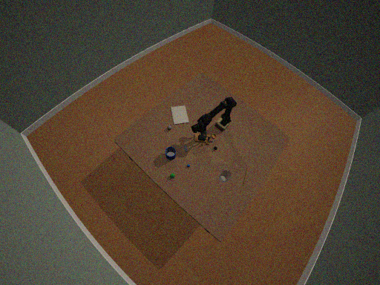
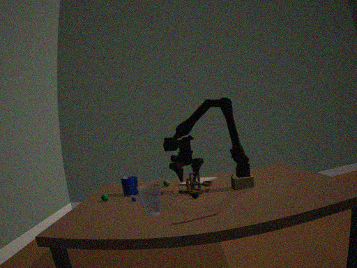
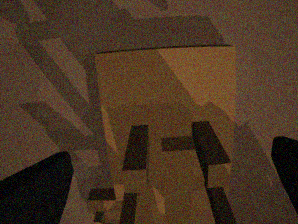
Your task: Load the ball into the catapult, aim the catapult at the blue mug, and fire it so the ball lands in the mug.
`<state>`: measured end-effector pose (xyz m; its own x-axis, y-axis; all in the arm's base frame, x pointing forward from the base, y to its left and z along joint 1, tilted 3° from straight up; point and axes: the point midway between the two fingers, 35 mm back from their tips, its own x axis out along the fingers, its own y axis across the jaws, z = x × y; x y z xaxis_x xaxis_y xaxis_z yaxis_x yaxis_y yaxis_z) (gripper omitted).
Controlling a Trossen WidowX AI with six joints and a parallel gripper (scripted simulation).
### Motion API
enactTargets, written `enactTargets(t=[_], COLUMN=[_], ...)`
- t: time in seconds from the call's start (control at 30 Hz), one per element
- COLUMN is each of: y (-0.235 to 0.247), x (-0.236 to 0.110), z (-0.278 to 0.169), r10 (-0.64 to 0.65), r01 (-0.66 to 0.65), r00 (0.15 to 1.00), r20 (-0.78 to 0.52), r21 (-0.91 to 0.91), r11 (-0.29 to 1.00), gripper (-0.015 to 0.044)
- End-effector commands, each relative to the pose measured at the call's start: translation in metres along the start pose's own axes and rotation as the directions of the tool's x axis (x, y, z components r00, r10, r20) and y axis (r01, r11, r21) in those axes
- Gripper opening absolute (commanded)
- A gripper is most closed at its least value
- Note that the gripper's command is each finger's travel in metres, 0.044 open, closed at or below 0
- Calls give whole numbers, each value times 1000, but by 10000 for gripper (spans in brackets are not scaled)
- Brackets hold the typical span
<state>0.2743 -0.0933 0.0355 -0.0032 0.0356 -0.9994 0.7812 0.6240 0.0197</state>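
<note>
Wooden catapult (image 2: 192, 184) sits beneath wide-open jaws; its heading cannot be told.

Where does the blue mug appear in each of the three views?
Top: blue mug left of centre, to the left of the gripper.
Exterior: mug left of the gripper, at the table's far edge.
Wrist: not in it.
Shared landmark: the catapult, under the gripper.
</note>
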Motion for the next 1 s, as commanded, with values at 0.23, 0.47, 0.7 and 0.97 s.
enactTargets(t=[0.23, 0.47, 0.7, 0.97], y=[-1, -1, -1, -1], x=[18, 29, 32, 32], z=[-1, -2, -1, -1], r10=[0, 0, 0, 0], r01=[0, 0, 0, 0], r00=[1000, 1000, 1000, 1000], r20=[-6, -6, -1, -1], r21=[6, 6, 0, 0], r11=[1000, 1000, 1000, 1000], gripper=[440, 440, 387, 177])
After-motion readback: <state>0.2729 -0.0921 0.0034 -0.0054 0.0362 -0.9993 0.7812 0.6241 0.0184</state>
